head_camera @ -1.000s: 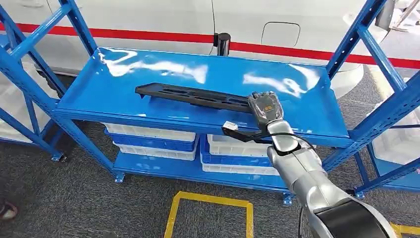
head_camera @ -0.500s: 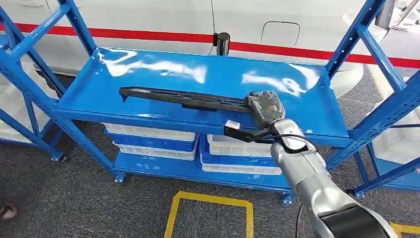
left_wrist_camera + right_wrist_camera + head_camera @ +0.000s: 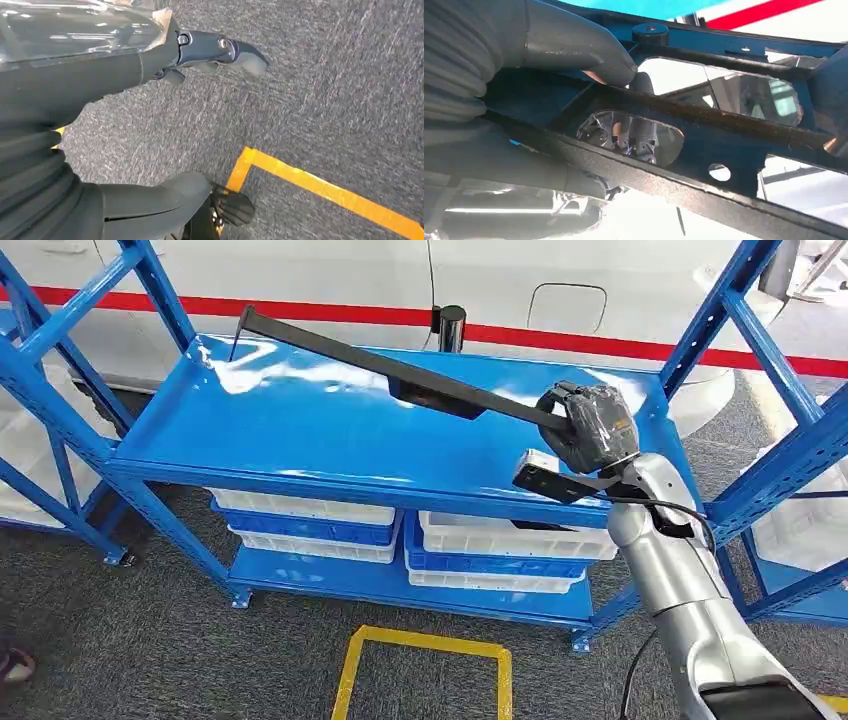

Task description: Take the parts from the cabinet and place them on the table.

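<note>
Basically, blue rack (image 3: 300,430) shelf was in front of me; the long black part (image 3: 400,375) hung tilted above it, one end gripped in my right hand (image 3: 590,430). Table placement remained. Left hand (image 3: 150,55) hung over floor, held nothing, fingers apart.

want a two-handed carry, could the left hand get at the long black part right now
Probably not: the left hand hangs open over the floor, while the right hand holds the long black part lifted above the shelf.

no legible text, labels, brand names or numbers anywhere: none on the blue rack (image 3: 400,430), the white bins (image 3: 310,510), or the floor's yellow line (image 3: 425,645).
</note>
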`<action>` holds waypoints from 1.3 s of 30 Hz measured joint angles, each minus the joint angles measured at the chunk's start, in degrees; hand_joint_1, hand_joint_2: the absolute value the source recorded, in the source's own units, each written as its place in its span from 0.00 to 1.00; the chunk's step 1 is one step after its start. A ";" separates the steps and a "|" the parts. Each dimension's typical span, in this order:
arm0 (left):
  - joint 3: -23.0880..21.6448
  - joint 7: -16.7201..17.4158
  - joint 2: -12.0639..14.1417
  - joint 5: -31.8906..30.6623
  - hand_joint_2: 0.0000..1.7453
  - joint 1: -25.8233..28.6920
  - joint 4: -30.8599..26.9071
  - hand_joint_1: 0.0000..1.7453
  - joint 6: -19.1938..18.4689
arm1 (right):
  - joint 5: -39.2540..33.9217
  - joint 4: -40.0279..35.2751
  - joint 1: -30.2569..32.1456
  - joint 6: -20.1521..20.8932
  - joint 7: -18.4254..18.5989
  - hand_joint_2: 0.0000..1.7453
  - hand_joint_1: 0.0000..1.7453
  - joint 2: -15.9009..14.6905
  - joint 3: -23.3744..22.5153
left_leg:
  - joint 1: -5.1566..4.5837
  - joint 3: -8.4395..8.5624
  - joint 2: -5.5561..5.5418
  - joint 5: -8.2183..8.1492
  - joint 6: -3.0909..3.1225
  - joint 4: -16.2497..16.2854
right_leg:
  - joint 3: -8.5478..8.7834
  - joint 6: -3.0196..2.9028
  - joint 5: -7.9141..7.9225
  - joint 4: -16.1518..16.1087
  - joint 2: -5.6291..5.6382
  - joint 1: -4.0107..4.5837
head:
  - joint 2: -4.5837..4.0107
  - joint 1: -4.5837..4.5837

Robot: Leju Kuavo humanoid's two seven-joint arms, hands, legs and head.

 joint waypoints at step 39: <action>-0.02 3.10 -1.86 1.35 1.00 -3.21 0.00 0.00 0.13 | 1.81 -2.71 0.87 -0.70 3.04 1.00 0.97 -1.42 -0.74 | 0.38 1.45 0.54 -0.34 1.40 -0.70 | -9.88 -1.28 -7.72 19.82 -0.01 0.77 | 0.00 0.24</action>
